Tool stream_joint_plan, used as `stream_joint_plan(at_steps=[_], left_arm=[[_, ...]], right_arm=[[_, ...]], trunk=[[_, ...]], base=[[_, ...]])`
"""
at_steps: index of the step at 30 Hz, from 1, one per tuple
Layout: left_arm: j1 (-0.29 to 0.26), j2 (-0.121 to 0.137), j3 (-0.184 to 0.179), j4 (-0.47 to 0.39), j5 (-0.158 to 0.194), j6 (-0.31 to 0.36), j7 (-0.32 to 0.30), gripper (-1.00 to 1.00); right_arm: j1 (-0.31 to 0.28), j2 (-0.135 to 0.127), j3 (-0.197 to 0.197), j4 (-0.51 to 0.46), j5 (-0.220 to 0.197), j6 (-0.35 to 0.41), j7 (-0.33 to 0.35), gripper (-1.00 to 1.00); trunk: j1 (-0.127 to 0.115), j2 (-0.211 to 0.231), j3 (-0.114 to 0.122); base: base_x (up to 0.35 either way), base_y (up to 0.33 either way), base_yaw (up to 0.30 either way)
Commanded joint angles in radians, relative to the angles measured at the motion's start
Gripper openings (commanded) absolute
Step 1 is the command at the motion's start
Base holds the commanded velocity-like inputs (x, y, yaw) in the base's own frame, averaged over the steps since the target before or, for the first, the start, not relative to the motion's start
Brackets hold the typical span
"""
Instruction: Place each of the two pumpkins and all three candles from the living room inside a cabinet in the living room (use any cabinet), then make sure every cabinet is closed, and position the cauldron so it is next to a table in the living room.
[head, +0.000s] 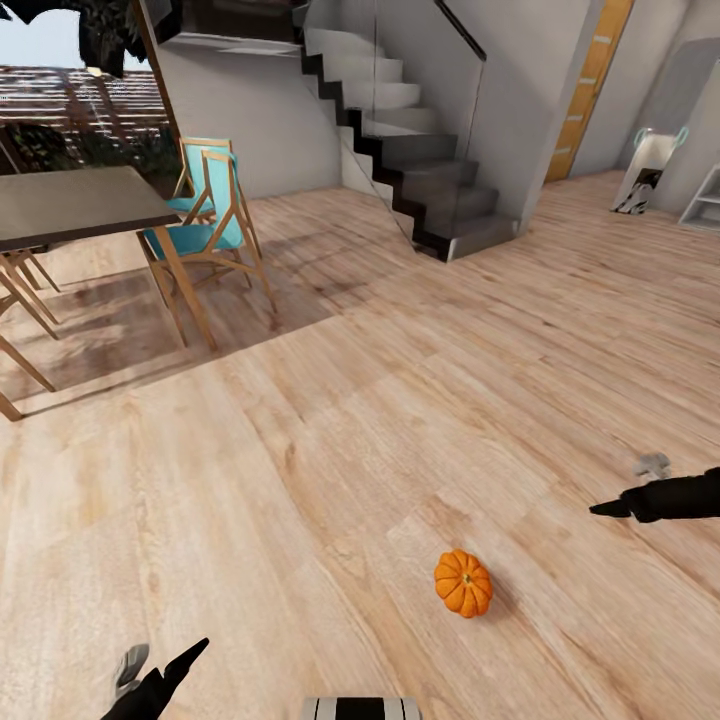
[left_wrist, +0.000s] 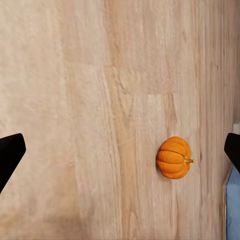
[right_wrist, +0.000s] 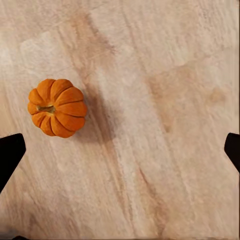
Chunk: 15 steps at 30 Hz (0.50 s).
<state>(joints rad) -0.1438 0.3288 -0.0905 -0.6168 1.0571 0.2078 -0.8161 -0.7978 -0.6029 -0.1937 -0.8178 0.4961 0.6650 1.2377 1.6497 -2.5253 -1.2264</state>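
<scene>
Evidently the pumpkin (head: 463, 583) pickup is in hand: it lies on the wooden floor (head: 330, 450), nearer the right tool (head: 612, 509). Both tools, left (head: 165, 670) too, are released and empty; next, lower over it.

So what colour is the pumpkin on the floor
Bright orange with ribbed segments; the pumpkin shows best in the right wrist view.

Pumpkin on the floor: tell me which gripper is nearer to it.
Right, by a modest margin. The right gripper hangs beyond the pumpkin toward the robot's right. The left gripper sits farther off on the robot's left, closer to the base. Both are open, neither touching it.
</scene>
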Motion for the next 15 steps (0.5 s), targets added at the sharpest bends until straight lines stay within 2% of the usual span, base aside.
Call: stream_joint_plan(at_steps=[1, 2, 4, 6, 12, 15], left_arm=[[0.000, 0.002, -0.004, 0.000, 0.011, 0.009, -0.002, 1.00], [0.000, 0.002, -0.004, 0.000, 0.011, 0.010, -0.003, 1.00], [0.000, 0.003, -0.004, 0.000, 0.011, 0.010, -0.004, 1.00], [0.000, 0.004, -0.005, 0.000, 0.011, 0.010, -0.005, 1.00], [0.000, 0.004, -0.005, 0.000, 0.011, 0.010, -0.006, 1.00], [0.000, 0.005, -0.005, 0.000, 0.011, 0.010, -0.006, 1.00]], right_arm=[[-0.001, 0.042, 0.003, -0.011, 0.019, 0.017, -0.018, 1.00], [-0.001, 0.077, 0.007, -0.017, 0.027, 0.022, -0.037, 1.00], [-0.001, 0.116, 0.011, -0.021, 0.034, 0.025, -0.059, 1.00], [-0.001, 0.142, 0.013, -0.021, 0.039, 0.025, -0.079, 1.00], [-0.001, 0.170, 0.013, -0.020, 0.041, 0.003, -0.116, 1.00], [-0.001, 0.182, 0.010, -0.020, 0.036, -0.024, -0.121, 1.00]], trunk=[[0.000, 0.000, -0.001], [0.000, 0.000, -0.001], [0.000, 0.000, -0.001], [0.001, -0.001, -0.009], [0.003, -0.002, -0.032], [0.003, -0.002, -0.032]], base=[[0.001, 0.000, 0.000], [0.000, 0.000, 0.000], [0.000, 0.000, 0.000], [0.000, 0.000, 0.000], [0.000, 0.000, 0.000], [0.000, 0.000, 0.000]])
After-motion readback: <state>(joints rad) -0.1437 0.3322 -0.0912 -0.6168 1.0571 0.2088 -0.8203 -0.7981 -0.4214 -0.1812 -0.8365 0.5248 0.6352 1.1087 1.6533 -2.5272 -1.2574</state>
